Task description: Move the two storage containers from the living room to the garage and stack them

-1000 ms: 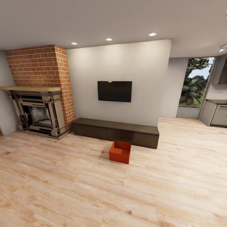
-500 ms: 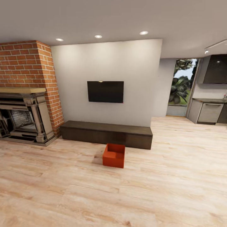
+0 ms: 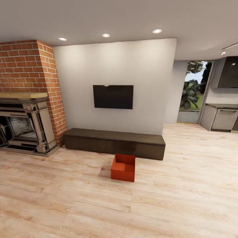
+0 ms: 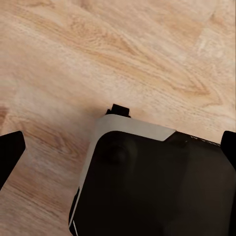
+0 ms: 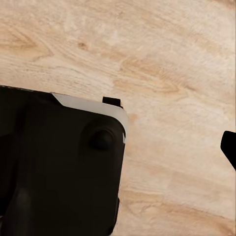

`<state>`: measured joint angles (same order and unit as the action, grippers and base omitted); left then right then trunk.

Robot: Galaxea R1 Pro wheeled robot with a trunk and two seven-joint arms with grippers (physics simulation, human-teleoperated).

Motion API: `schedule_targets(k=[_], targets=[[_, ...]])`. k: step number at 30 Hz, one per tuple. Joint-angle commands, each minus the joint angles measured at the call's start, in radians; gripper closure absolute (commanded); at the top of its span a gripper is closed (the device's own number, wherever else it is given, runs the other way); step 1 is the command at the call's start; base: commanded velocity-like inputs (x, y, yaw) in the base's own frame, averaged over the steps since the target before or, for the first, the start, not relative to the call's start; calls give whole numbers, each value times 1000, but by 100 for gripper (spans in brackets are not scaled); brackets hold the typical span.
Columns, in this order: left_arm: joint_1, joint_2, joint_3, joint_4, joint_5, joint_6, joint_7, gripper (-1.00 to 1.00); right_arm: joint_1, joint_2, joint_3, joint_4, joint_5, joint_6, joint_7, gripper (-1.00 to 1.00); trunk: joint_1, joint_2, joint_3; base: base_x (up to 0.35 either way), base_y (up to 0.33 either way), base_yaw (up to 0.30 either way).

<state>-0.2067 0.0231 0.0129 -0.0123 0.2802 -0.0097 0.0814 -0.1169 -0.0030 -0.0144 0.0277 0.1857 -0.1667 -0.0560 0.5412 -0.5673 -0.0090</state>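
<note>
**One orange-red container on the living room planks**

We see one storage container [image 3: 123,167] standing on the light wood-plank floor [image 3: 185,198] of the living room. It is a rectangular orange-red bin with thin plain walls and an open top. It stands just in front of the long low dark bench [image 3: 114,142], near the bench's right half. Above the bench a flat black TV [image 3: 113,97] hangs on a smooth pale wall. At the left is the red-brick fireplace [image 3: 28,96].

Each wrist view looks down on grainy wood planks and a glossy black body with a pale rim. The left gripper [image 4: 118,152] shows dark finger tips at both edges – spread wide, holding nothing. Of the right gripper one finger [image 5: 229,147] shows, so we cannot tell its state. The container is well apart from both.
</note>
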Motion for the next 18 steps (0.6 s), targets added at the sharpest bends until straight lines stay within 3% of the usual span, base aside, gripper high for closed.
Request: schedule_targets(k=[1, 7, 18], targets=[[0, 0, 1, 0, 4, -1, 1, -100, -1, 0, -2, 3, 9, -5, -6, -100, 1, -1, -1, 306, 206, 0], [0, 0, 1, 0, 4, -1, 1, -100, -1, 5, -4, 3, 9, -7, -14, -100, 1, -1, -1, 306, 204, -41], [0, 0, 1, 0, 4, -1, 1, -100, -1, 8, -4, 3, 9, -6, -15, -100, 1, -1, -1, 316, 84, -225]])
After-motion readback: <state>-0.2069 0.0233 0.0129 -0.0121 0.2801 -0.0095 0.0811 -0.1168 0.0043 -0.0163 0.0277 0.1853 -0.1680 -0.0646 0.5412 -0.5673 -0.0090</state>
